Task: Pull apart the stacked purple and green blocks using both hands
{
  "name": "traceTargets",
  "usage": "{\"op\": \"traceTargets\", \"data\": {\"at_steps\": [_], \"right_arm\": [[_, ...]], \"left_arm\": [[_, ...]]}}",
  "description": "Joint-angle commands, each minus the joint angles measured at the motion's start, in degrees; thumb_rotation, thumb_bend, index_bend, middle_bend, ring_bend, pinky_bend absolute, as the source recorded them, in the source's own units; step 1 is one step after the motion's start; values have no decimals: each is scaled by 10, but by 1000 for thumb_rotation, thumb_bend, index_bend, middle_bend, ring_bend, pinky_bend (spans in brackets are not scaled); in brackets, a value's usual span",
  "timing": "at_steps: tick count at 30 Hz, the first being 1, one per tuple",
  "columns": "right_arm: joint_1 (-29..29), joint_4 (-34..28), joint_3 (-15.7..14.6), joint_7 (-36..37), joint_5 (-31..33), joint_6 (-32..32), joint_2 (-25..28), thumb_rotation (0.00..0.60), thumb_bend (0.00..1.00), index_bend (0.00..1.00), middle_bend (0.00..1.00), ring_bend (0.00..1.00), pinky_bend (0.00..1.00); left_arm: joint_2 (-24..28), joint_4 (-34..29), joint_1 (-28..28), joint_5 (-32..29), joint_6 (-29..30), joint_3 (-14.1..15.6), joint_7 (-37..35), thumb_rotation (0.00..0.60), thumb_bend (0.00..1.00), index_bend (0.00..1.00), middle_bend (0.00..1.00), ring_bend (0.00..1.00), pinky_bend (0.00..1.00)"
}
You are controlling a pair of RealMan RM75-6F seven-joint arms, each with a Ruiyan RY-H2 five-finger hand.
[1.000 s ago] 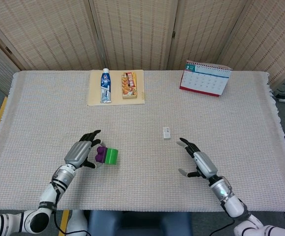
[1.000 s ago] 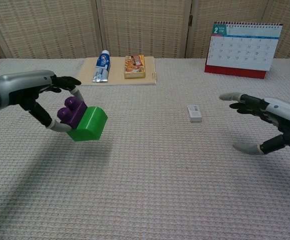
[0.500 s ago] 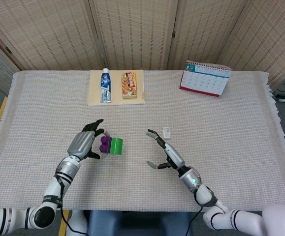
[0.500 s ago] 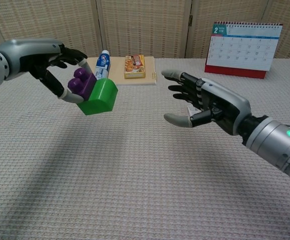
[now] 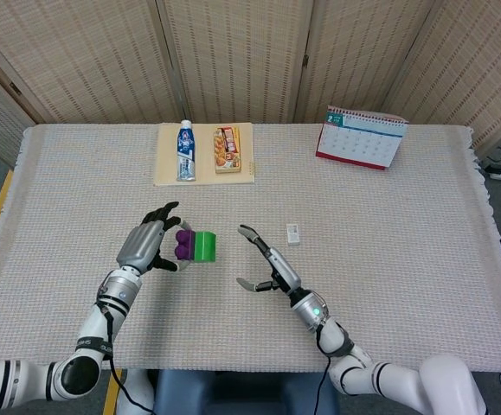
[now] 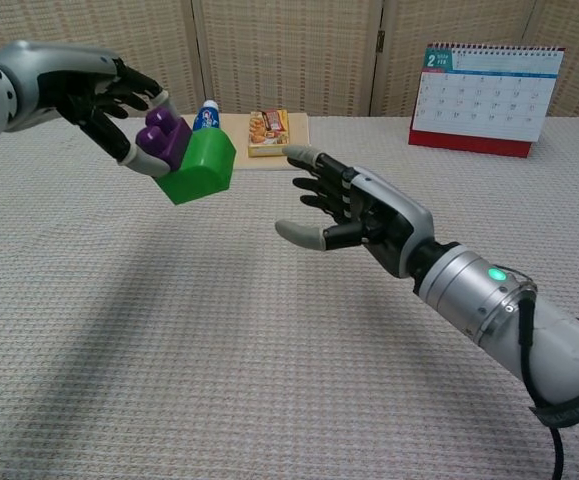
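Since half a second ago the right hand (image 6: 354, 208) has moved further toward the stacked blocks, fingers spread and holding nothing, a gap between it and the green block (image 6: 199, 166). Raised above the woven tablecloth (image 5: 388, 259), the left hand (image 6: 104, 95) grips the purple block (image 6: 164, 138), which is joined to the green one and tilted.

Calendar (image 6: 488, 88) header: large "2", probably month number.
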Motion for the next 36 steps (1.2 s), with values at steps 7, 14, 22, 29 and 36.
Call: {"op": "traceTargets", "data": {"at_steps": [7, 14, 22, 29, 36], "right_arm": [[31, 36, 11, 49, 7, -9, -28, 600, 346, 11, 0, 0, 0], [34, 44, 10, 65, 11, -4, -34, 600, 347, 31, 0, 0, 0], [56, 59, 18, 82, 20, -25, -48, 600, 346, 91, 0, 0, 0], [65, 72, 21, 79, 26, -29, -64, 600, 346, 202, 0, 0, 0], [53, 75, 17, 77, 33, -16, -72, 600, 346, 387, 5, 0, 0]], "left_arm": [[-8, -1, 1, 9, -1, 14, -15, 600, 365, 623, 75, 0, 70], [-26, 11, -1, 14, -9, 18, -34, 600, 366, 625, 83, 0, 70], [-40, 19, -10, 9, -3, 19, -29, 600, 366, 625, 83, 0, 70], [-47, 15, -12, 12, 2, 20, -30, 600, 366, 625, 84, 0, 70], [-50, 14, -13, 16, 7, 22, -30, 600, 366, 623, 87, 0, 70]]}}
